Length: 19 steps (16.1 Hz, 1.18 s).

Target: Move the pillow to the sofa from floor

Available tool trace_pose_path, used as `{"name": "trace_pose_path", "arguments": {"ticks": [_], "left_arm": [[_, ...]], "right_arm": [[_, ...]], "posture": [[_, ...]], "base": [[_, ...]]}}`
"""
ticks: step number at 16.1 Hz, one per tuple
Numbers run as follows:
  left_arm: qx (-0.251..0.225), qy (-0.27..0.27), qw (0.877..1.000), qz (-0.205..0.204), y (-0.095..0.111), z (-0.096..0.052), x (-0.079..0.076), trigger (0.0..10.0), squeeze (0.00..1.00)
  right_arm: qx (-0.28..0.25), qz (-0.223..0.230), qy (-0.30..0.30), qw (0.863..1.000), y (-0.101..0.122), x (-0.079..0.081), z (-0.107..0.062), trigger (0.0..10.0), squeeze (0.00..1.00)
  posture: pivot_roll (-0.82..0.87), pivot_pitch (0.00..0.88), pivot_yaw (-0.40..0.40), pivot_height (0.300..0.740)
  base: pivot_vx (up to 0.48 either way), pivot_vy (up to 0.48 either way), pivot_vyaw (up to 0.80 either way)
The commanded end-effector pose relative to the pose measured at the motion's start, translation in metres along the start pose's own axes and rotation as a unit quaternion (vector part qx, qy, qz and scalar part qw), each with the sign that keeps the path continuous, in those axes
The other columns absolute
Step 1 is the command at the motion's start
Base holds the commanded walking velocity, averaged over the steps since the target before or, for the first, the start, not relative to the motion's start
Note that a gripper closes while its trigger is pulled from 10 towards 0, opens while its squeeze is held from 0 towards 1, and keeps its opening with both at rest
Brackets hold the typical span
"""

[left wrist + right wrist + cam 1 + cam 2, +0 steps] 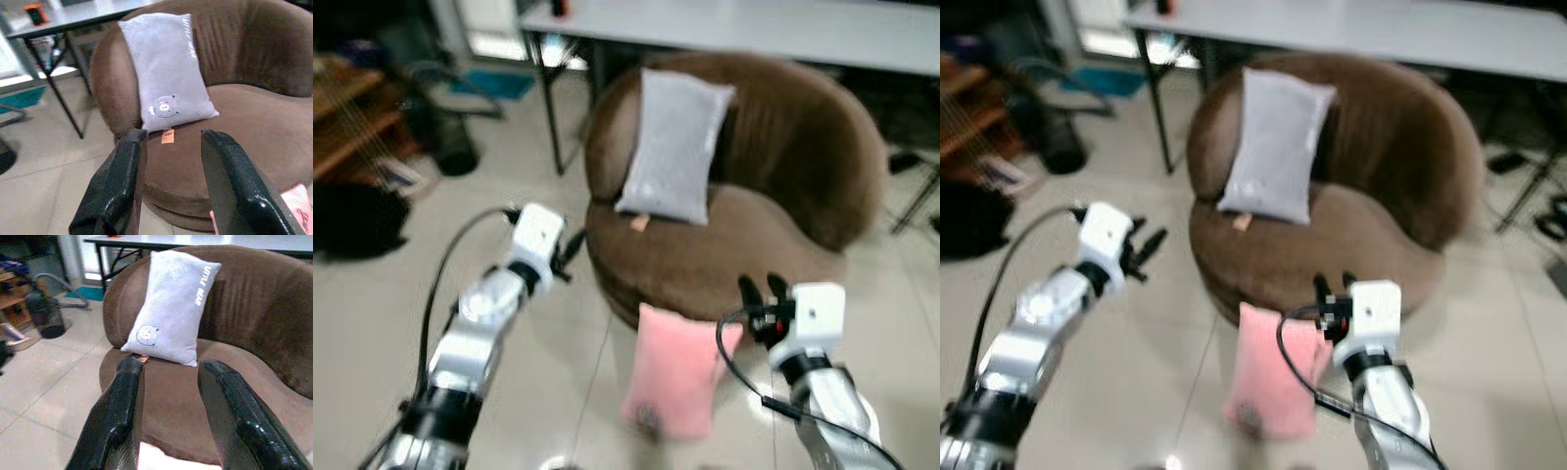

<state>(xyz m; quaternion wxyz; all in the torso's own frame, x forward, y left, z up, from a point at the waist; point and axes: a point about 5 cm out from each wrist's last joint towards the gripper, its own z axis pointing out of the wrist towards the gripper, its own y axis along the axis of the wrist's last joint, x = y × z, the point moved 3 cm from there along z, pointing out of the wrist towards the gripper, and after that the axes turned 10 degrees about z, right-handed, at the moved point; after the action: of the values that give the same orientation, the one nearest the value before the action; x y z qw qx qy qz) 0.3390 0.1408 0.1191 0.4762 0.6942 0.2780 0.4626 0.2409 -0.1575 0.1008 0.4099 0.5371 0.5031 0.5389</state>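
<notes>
A soft pink pillow is seen at lower centre, leaning against the round brown sofa. Both hands, left and right, are held wide and empty. The pillow could be toppled if brushed.

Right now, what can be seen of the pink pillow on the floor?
The pink pillow is soft-looking, rectangular and plain pink, with a small dark mark near its lower edge. It stands on end on the pale tiled floor, leaning against the front of the brown sofa. The right pincer hovers open beside its top corner; contact cannot be told.
</notes>
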Motion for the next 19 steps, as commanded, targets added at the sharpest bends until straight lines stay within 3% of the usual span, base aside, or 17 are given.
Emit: {"name": "trace_pose_path", "arguments": {"ticks": [1, 8, 12, 15, 19], "left_arm": [[-0.008, -0.012, 1.0, 0.001, 0.006, 0.003, -0.008, 10.0, 0.0], [-0.014, -0.013, 1.0, -0.002, 0.007, 0.002, -0.009, 10.0, 0.0], [-0.049, 0.013, 0.999, -0.011, 0.014, -0.003, -0.002, 10.0, 0.0], [-0.096, 0.043, 0.994, -0.03, 0.026, -0.007, 0.003, 10.0, 0.0], [-0.088, 0.048, 0.995, -0.025, 0.024, -0.008, 0.004, 10.0, 0.0]], "right_arm": [[-0.004, -0.005, -0.01, 1.0, 0.002, -0.007, -0.001, 10.0, 0.0], [-0.005, -0.006, -0.01, 1.0, 0.003, -0.007, -0.001, 10.0, 0.0], [-0.008, -0.01, -0.01, 1.0, 0.003, -0.007, 0.0, 10.0, 0.0], [0.004, 0.003, -0.026, 1.0, -0.002, -0.012, -0.001, 10.0, 0.0], [0.003, 0.002, -0.029, 1.0, -0.002, -0.013, -0.001, 10.0, 0.0]], "posture": [[-0.05, 0.03, 0.034, 0.74], [-0.05, 0.032, 0.034, 0.74], [-0.05, 0.031, 0.032, 0.74], [-0.05, 0.03, 0.028, 0.74], [-0.05, 0.03, 0.027, 0.74]], "base": [[0.0, -0.48, 0.78], [0.0, -0.48, 0.78], [0.0, -0.48, 0.78], [0.0, -0.089, 0.17], [0.0, 0.0, 0.0]]}}
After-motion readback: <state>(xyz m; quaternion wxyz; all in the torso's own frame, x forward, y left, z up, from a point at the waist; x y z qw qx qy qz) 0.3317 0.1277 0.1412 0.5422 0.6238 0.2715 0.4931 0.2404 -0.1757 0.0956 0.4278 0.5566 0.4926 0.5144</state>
